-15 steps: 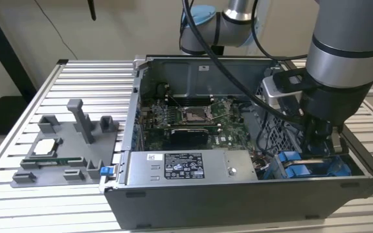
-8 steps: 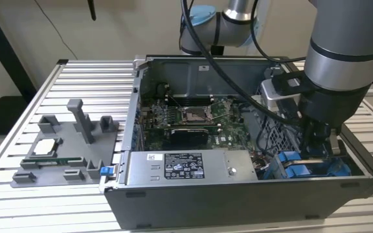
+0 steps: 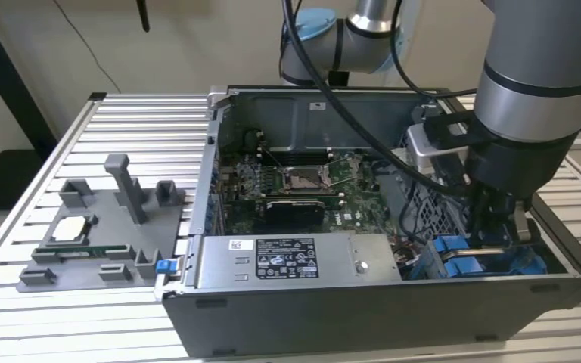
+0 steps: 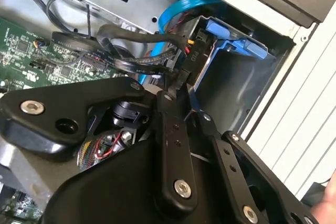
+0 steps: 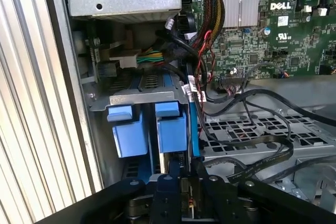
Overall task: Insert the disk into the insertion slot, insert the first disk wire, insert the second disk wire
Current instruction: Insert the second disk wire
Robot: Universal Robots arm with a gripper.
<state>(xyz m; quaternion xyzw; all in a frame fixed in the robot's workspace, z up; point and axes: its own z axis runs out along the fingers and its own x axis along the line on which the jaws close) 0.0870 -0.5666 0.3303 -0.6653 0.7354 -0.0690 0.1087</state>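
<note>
Slatted aluminium table [image 3: 119, 113] carries the open computer case [image 3: 371, 302]. Open gripper is beside a black wire connector [image 4: 193, 56] at the disk [image 5: 173, 129], already seated in the insertion slot [image 5: 136, 98]; wiring appears unfinished.

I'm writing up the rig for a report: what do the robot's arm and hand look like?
The arm is built of thick silver-grey tubes with dark grey bands and a pale blue joint cap. Black cables run down along it to a silver wrist block. The hand is matt black, made of flat linkage bars joined by round silver screws.
</note>
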